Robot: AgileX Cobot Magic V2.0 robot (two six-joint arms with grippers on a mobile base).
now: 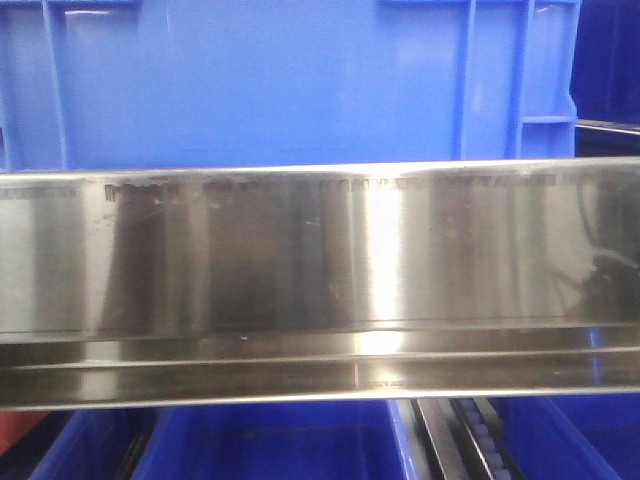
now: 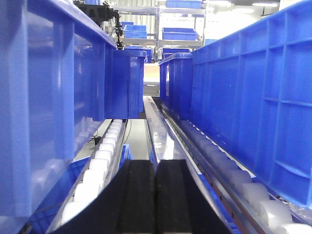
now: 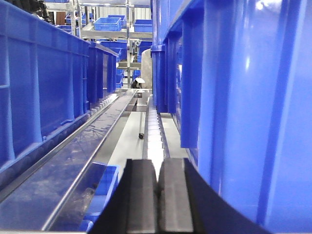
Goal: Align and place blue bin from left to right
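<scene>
Front view: the blue bin (image 1: 270, 80) fills the upper frame, its flat wall behind a shiny steel rail (image 1: 320, 280); more bins (image 1: 280, 440) show below. Left wrist view: my left tool (image 2: 155, 195) has its pads pressed together, holding nothing, between a bin on the left and a row of bins (image 2: 253, 97) on white rollers (image 2: 105, 151). Right wrist view: my right tool (image 3: 158, 200) is likewise closed and empty, a blue wall close on its right.

Narrow aisle between blue bin (image 2: 48, 97) rows.
</scene>
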